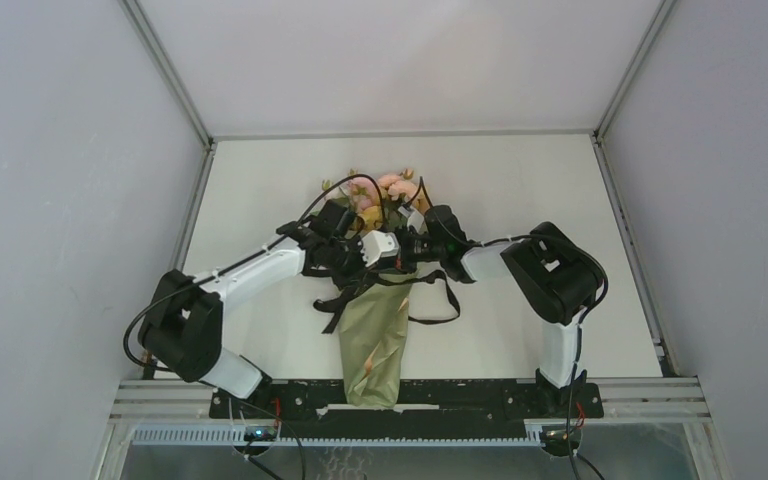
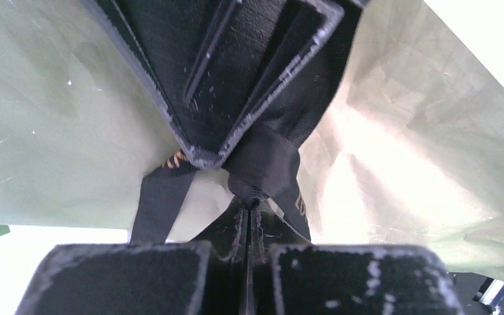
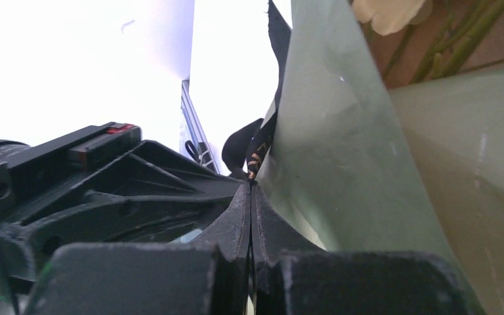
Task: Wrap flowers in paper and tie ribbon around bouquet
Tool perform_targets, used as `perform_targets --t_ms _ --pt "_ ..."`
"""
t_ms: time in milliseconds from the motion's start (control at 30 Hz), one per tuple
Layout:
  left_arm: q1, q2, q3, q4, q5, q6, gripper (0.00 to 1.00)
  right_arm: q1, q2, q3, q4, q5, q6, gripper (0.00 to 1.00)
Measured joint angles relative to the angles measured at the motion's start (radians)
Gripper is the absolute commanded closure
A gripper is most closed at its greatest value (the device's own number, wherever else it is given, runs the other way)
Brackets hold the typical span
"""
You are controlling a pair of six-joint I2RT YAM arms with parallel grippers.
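Pinching narrow black ribbon: left fingers were pressed tight together on it, strand emerging at tips. Right fingers likewise clamped same ribbon, nearly tip to tip with left. On white worktop lay olive-green paper-cone bouquet with pink and yellow blooms, blooms far, cone point at near edge. Ribbon loops trailed both sides of cone.
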Motion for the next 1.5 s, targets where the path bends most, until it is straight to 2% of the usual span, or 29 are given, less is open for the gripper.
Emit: perform_targets --t_ms 400,633,933,1133,1200,1267,1333,1500 --pt "0.0 -0.133 0.029 -0.143 0.07 0.048 1.0 -0.019 0.0 -0.028 -0.045 0.035 -0.003 1.0" --pt "0.031 -0.129 0.132 -0.116 0.068 0.01 1.0 -0.016 0.0 -0.028 -0.185 -0.029 -0.126 1.0" --pt "0.063 0.042 0.177 -0.014 -0.103 -0.055 1.0 -0.019 -0.023 -0.029 -0.42 -0.219 -0.338 1.0" --pt "0.064 0.109 0.175 0.005 -0.152 -0.076 1.0 -0.026 -0.031 -0.029 -0.458 -0.284 -0.378 1.0" --pt "0.064 0.105 0.172 0.008 -0.134 -0.066 0.93 -0.027 -0.031 -0.029 -0.451 -0.301 -0.373 1.0" --pt "0.063 0.087 0.151 0.014 -0.112 -0.048 0.71 -0.027 -0.028 -0.029 -0.432 -0.324 -0.359 1.0" --pt "0.061 0.068 0.131 0.003 -0.097 -0.019 0.57 -0.028 -0.024 -0.029 -0.404 -0.345 -0.341 1.0" --pt "0.059 0.033 0.125 -0.029 -0.096 0.023 0.45 -0.028 -0.012 -0.029 -0.367 -0.373 -0.311 1.0"
